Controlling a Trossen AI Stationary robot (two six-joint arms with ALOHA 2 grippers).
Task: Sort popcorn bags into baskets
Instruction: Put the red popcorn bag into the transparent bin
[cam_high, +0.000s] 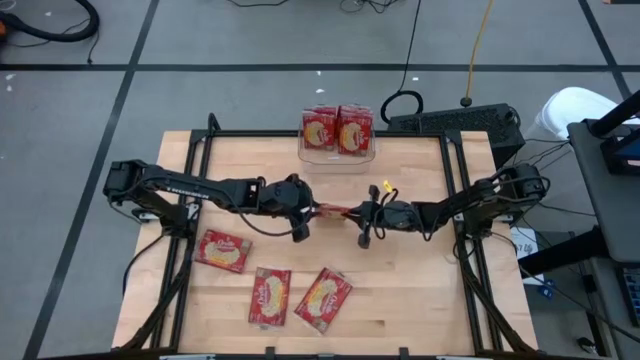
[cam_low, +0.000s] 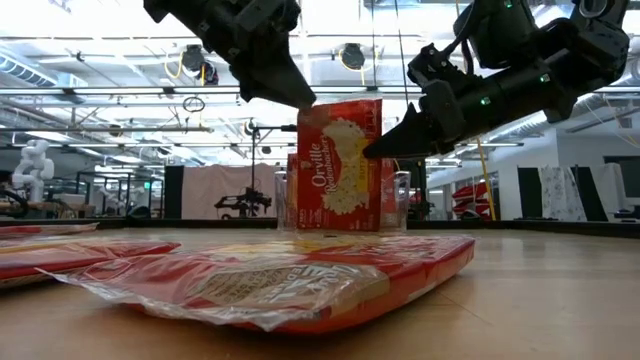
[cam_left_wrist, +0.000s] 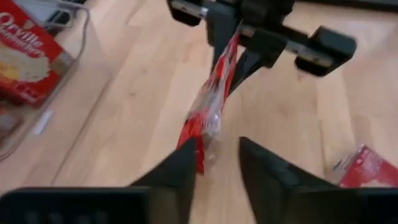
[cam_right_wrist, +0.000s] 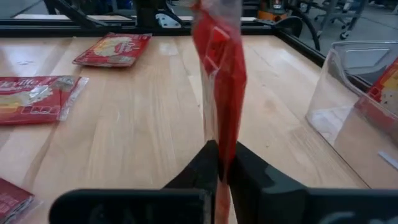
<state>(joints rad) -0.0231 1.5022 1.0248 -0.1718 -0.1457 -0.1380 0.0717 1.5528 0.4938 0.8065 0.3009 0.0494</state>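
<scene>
A flat, crinkly red popcorn bag (cam_right_wrist: 219, 81) hangs mid-table; the right gripper (cam_right_wrist: 222, 163) pinches it, the left gripper's (cam_left_wrist: 216, 163) fingers are parted around its other end. Clear plastic basket (cam_high: 337, 152) and three loose bags (cam_high: 269, 297) lie nearby.

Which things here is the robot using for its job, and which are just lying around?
For the job: held popcorn bag; three popcorn bags on the table; clear basket; left tool; right tool.
Just lying about: keyboard; cables.
</scene>
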